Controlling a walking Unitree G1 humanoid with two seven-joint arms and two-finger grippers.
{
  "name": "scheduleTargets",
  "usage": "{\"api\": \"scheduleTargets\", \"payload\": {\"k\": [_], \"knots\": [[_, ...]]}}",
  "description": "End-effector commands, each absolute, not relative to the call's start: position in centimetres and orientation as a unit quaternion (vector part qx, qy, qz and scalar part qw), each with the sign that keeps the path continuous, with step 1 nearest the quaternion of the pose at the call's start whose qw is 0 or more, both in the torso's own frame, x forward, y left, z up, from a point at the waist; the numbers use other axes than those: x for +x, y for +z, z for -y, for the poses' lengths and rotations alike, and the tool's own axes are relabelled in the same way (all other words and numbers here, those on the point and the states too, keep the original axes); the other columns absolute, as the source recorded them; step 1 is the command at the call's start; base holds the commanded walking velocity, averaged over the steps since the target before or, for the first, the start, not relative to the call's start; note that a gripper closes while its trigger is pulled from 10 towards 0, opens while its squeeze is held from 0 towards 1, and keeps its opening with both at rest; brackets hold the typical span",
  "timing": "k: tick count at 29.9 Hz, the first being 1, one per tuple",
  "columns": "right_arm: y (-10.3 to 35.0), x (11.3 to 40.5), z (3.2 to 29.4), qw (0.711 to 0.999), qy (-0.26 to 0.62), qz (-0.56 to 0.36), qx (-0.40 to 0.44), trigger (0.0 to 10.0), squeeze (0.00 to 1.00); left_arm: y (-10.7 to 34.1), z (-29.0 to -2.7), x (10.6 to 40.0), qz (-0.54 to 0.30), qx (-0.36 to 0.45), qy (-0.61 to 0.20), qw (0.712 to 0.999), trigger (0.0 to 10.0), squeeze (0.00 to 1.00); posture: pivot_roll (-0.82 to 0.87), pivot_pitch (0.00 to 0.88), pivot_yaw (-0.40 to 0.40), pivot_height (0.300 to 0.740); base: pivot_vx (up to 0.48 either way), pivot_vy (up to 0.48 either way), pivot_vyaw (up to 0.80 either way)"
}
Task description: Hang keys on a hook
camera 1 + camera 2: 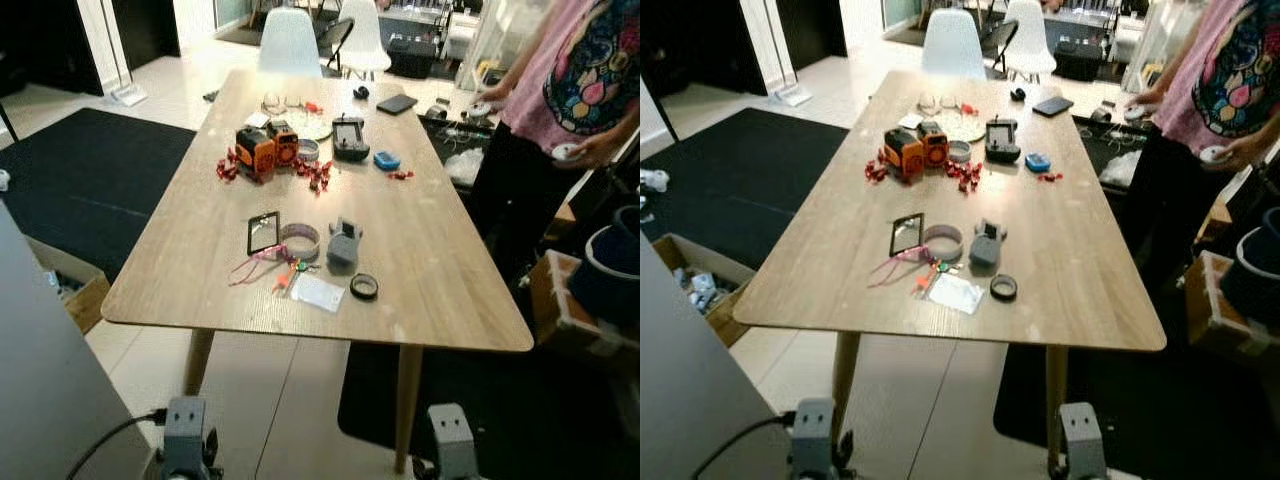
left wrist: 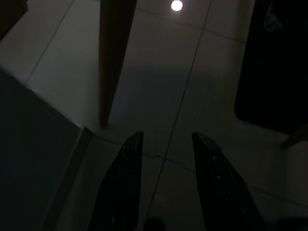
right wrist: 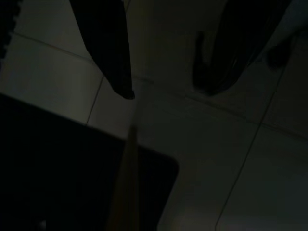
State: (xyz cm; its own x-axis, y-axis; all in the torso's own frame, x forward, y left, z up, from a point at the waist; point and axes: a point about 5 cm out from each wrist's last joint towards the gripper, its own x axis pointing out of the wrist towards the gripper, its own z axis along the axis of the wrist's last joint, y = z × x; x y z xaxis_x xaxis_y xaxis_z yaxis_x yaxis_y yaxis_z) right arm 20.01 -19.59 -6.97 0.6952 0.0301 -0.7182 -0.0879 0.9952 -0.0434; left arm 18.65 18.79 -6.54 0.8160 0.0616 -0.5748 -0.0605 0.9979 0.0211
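Your two arms hang low in front of the table, so start from there: the left gripper (image 2: 163, 144) points down at the tiled floor (image 2: 202, 86) with its black fingers spread apart and nothing between them, a wooden table leg (image 2: 113, 57) standing just ahead of it, and the right gripper (image 3: 166, 72) hangs the same way, fingers parted and empty above the tiles and the edge of a dark rug (image 3: 57, 178). You are at the approach step; nothing has been picked up yet. Above and ahead of both grippers, near the front edge of the table (image 1: 200, 250), lie the keys (image 1: 287, 272), a small bunch with pink and orange tags, just beside a white card (image 1: 318, 292) and touching or nearly touching a grey tape ring (image 1: 299, 241). A small framed mirror (image 1: 263, 232), a grey block (image 1: 343, 245) and a black roll of tape sit close around them. Further off from the grippers is a cluster of orange tools (image 1: 266, 148) and red-wrapped sweets (image 1: 320, 176), and a person (image 1: 570, 90) stands off to your right at the far side. I see no hook here, so your next move, as I judge it, is to raise one arm over the table edge, pinch the keys clear of the clutter, then find the hook.
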Motion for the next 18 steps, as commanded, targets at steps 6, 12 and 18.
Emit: {"api": "scheduleTargets", "payload": {"k": [6, 12, 18], "knots": [[-7.09, 19.81, 19.43, 0.919, 0.040, -0.391, -0.040, 10.0, 0.00, -7.02, -18.87, 17.80, -0.314, -0.009, 0.046, 0.948, 10.0, 0.00, 0.05, 0.080, -0.061, 0.740, 0.000, 0.000, 0.00], [-7.04, 19.95, 19.31, 0.919, 0.042, -0.390, -0.042, 10.0, 0.00, -7.01, -18.92, 17.71, -0.311, -0.013, 0.053, 0.949, 10.0, 0.00, 0.05, 0.082, -0.060, 0.740, 0.000, 0.000, 0.00], [-6.95, 20.13, 19.07, 0.921, 0.044, -0.386, -0.041, 10.0, 0.00, -6.93, -18.77, 17.79, -0.306, -0.013, 0.046, 0.951, 10.0, 0.00, 0.05, 0.083, -0.051, 0.740, 0.000, 0.000, 0.00]]}}
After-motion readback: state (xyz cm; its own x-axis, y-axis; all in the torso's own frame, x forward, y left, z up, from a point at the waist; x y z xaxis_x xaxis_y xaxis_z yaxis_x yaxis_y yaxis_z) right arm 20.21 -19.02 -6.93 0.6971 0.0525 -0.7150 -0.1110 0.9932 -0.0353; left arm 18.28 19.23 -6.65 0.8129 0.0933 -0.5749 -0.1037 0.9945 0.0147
